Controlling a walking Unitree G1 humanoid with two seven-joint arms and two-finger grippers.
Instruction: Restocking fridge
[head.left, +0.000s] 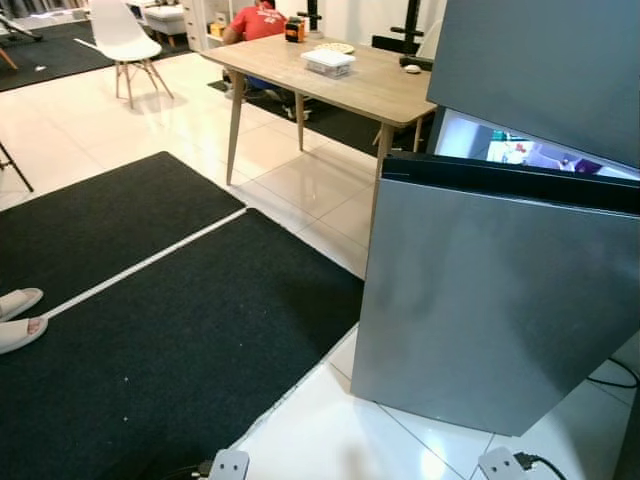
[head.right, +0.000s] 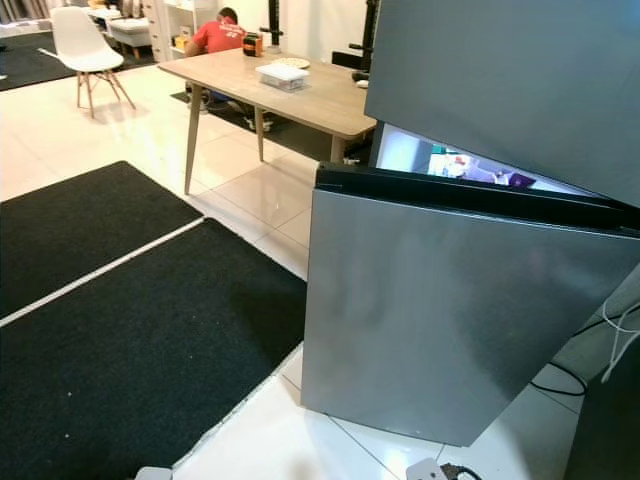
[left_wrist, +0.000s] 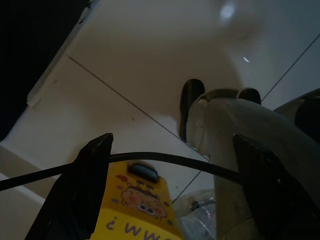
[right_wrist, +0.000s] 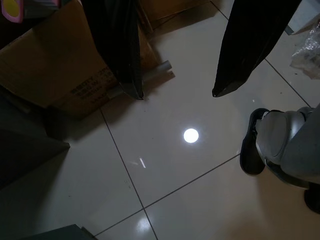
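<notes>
We see a white tiled floor (head.left: 300, 180) with two black carpets (head.left: 180, 340) lying on it, side by side, with a narrow strip of tile between them. The grey fridge (head.left: 480, 300) stands on the tiles just beside the nearer carpet. Further back, a wooden table (head.left: 370, 85) stands on the floor, and on its top we see a clear plastic box (head.left: 328, 62) and a plate (head.left: 336, 47). A white chair (head.left: 122, 40) stands on the tiles well apart from the table. A cardboard box (right_wrist: 65, 65) also rests on the tiles.
</notes>
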